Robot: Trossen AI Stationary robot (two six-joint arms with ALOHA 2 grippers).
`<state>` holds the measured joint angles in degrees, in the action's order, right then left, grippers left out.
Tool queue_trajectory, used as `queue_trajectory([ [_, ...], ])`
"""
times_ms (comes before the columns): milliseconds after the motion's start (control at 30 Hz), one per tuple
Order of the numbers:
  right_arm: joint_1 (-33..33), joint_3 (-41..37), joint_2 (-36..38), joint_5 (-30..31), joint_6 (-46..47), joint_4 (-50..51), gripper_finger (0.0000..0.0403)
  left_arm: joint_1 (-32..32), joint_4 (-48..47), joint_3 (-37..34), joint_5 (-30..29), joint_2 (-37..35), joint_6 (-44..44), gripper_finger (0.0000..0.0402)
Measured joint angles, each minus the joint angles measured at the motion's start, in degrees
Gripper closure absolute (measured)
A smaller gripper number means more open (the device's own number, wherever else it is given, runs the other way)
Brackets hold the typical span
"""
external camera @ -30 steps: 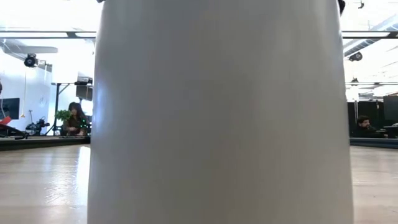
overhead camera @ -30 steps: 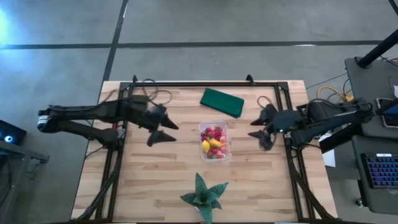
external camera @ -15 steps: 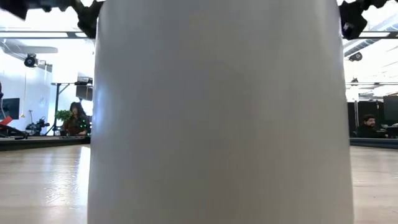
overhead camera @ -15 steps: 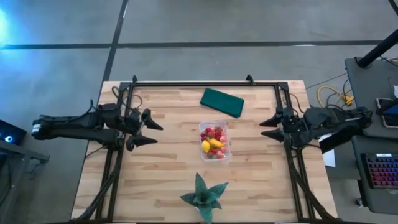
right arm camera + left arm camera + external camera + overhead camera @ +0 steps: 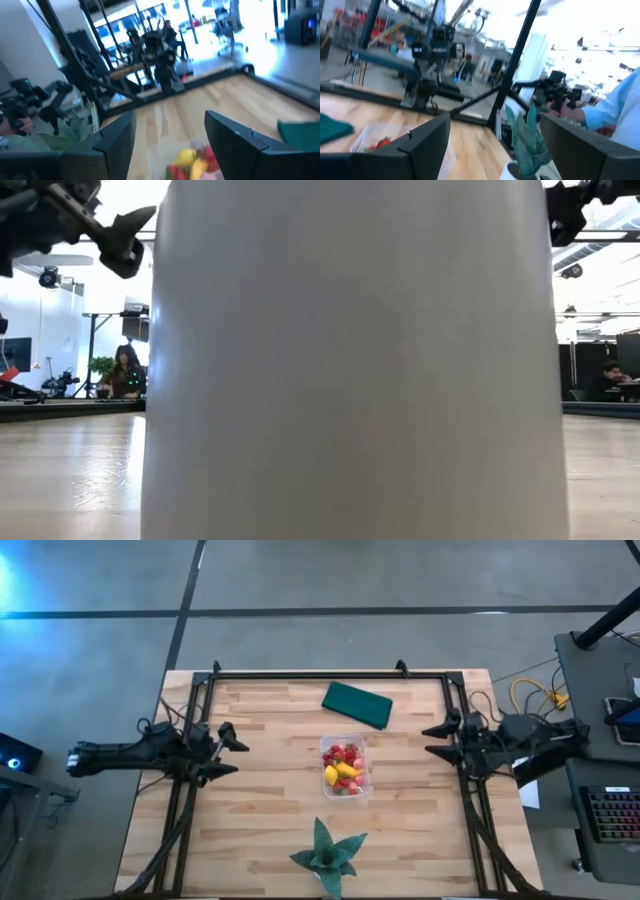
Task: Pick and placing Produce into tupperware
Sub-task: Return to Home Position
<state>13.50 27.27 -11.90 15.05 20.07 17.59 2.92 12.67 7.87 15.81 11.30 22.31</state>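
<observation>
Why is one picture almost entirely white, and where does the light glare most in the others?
Low view: a white object right at the lens fills the frame, leaving slivers of room. Left wrist view: bright light washes out the room behind. Right wrist view: glare beyond the table. High view: even light, faint shadows; tupperware and produce read clearly.

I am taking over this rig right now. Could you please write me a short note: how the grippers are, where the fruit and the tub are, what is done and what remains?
Left gripper: open, empty, at the left edge of the table.
Right gripper: open, empty, at the right edge.
The fruit lies in the clear tub near the table's middle; the high view shows none outside it.
Done: the fruit is in the tub.
Left: probably only parking both arms.
</observation>
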Motion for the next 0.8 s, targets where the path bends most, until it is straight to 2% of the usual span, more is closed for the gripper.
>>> queue_trajectory([
  [267, -0.02, -0.59, 9.28, 0.02, -7.41, -0.42, 0.0174, 0.01, -0.88, -5.89, -1.32, -10.41, 0.42, 0.0107],
  [333, -0.02, -1.25, 11.95, 0.03, -8.73, -0.32, 0.0174, 0.08, -1.98, -6.84, -1.39, -9.44, 0.99, 0.0107],
  [467, -0.02, -1.78, 11.55, -0.26, -9.65, -1.77, 0.0174, 0.09, -1.23, -7.35, -4.87, -7.73, 1.44, 0.0107],
  [600, -0.02, -4.98, 10.79, -0.42, -9.62, -6.26, 0.0174, 0.11, -1.68, -7.38, -8.94, -7.58, 1.16, 0.0107],
  [800, -0.02, -13.53, 11.86, -0.44, -9.36, -18.2, 0.0174, 0.13, -5.08, -7.4, -15.05, -7.38, 1.43, 0.0107],
])
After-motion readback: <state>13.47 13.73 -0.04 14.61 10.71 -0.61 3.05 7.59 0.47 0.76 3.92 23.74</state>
